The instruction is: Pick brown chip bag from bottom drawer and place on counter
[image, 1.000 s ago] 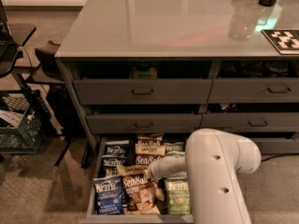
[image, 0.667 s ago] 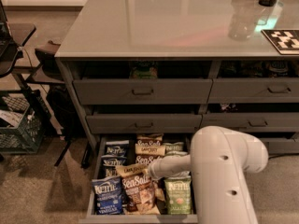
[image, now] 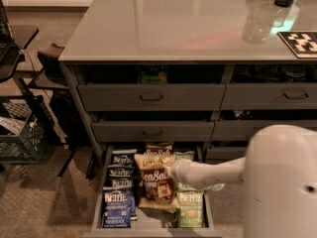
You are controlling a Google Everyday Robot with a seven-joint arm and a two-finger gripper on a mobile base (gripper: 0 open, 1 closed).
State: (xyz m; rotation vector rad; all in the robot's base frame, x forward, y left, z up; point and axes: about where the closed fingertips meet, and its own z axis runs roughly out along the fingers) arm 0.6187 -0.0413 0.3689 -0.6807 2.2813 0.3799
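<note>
The bottom drawer (image: 99,197) is pulled open at the foot of the grey cabinet and is full of snack bags. My gripper (image: 171,169) reaches in from the right at the end of a white arm. It is shut on the upper right corner of the brown chip bag (image: 154,183), which is cream on top and reddish-brown below. The bag hangs slightly tilted above the drawer's middle column. A second bag of the same kind (image: 158,147) lies behind it. The glossy grey counter (image: 163,24) spreads across the top of the cabinet.
Blue Kettle bags (image: 118,192) fill the drawer's left column and green bags (image: 189,207) the right. My white arm housing (image: 282,182) fills the lower right. A clear bottle (image: 257,19) and a checkered marker (image: 299,42) stand on the counter's right side. A green crate (image: 20,135) and a chair base stand at the left.
The brown chip bag has risen out of its place in the middle column and now overlaps the bags around it. The gripper has come up with it.
</note>
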